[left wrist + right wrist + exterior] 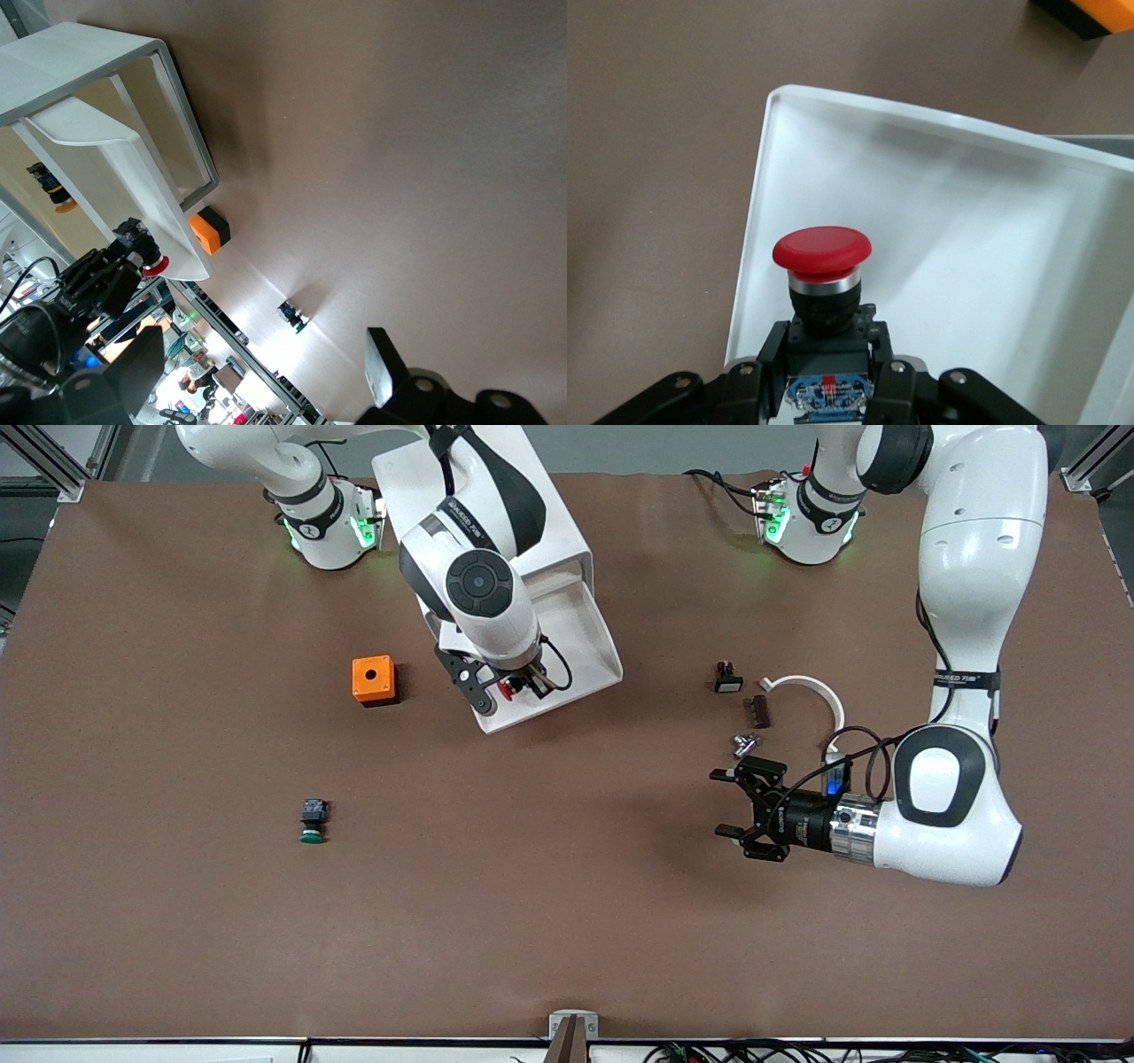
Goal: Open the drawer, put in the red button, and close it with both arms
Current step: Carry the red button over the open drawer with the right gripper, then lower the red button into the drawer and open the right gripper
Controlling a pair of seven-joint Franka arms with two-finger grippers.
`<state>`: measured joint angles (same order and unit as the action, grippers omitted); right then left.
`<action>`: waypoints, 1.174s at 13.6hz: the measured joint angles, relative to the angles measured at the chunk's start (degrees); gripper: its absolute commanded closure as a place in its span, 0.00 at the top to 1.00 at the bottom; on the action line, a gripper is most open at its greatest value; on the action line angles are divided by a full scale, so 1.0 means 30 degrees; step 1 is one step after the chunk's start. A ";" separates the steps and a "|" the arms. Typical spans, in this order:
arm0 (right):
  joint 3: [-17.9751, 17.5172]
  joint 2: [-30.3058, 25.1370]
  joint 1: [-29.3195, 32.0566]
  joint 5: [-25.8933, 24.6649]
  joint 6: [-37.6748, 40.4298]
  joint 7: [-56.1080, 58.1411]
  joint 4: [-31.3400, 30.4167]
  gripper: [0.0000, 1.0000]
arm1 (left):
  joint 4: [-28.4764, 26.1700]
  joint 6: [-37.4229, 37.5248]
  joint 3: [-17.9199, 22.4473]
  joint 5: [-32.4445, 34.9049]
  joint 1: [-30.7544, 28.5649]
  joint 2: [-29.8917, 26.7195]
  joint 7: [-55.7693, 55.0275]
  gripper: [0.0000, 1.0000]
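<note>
The white drawer stands pulled open from its white cabinet. My right gripper is shut on the red button and holds it over the open drawer near its front edge. In the right wrist view the red button stands upright between the gripper fingers, above the drawer's white floor. My left gripper is open and empty over bare table toward the left arm's end. The left wrist view shows the open drawer and the red button.
An orange box sits beside the drawer toward the right arm's end. A green-capped button lies nearer the camera. Small dark parts, a metal piece and a white ring lie near the left gripper.
</note>
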<state>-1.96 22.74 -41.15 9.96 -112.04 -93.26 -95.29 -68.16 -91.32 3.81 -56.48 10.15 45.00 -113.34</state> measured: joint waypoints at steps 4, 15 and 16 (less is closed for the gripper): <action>-0.0005 0.0018 -0.0388 0.0220 -0.0273 -0.0061 -0.0455 0.11 | 0.0073 0.0001 0.0900 0.0577 0.0091 -0.0590 0.2578 1.00; -0.0005 0.0544 -0.0712 0.0331 -0.0769 -0.0076 -0.0670 0.51 | 0.0098 -0.0007 0.0817 1.0611 0.3742 -0.1491 1.0188 1.00; -0.0005 0.0563 -0.0736 0.0333 -0.0773 -0.0076 -0.0670 0.68 | 0.0100 -0.0111 0.0825 1.1387 0.4401 -0.1611 1.0436 1.00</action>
<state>-1.98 24.43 -43.35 10.96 -114.36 -93.48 -97.30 -67.86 -91.65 6.28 -22.31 23.35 40.16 -82.03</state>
